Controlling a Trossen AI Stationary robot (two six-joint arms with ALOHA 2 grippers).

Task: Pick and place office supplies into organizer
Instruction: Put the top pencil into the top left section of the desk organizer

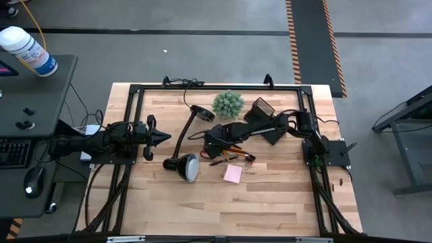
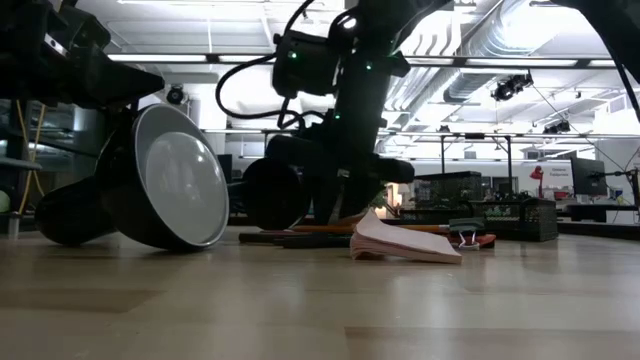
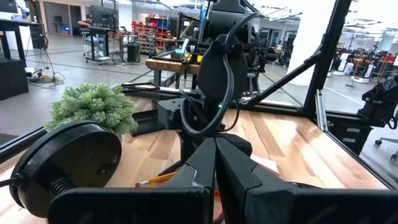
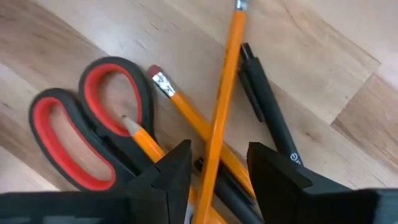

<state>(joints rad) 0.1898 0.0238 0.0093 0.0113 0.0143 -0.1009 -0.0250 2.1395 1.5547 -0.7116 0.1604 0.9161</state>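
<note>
My right gripper (image 4: 214, 171) is closing astride the long orange pencil (image 4: 222, 106) beside the red-handled scissors (image 4: 87, 134), so I'd drop squarely and pinch only that; left gripper (image 3: 215, 163) waits clenched

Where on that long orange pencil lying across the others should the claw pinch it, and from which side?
Probably mid-shaft, from straight above. The long orange pencil lies on top of the others, crossing a second pencil beside the scissors. The right gripper is part-closed with a finger on each side, so closing across its thin width should catch it.
</note>
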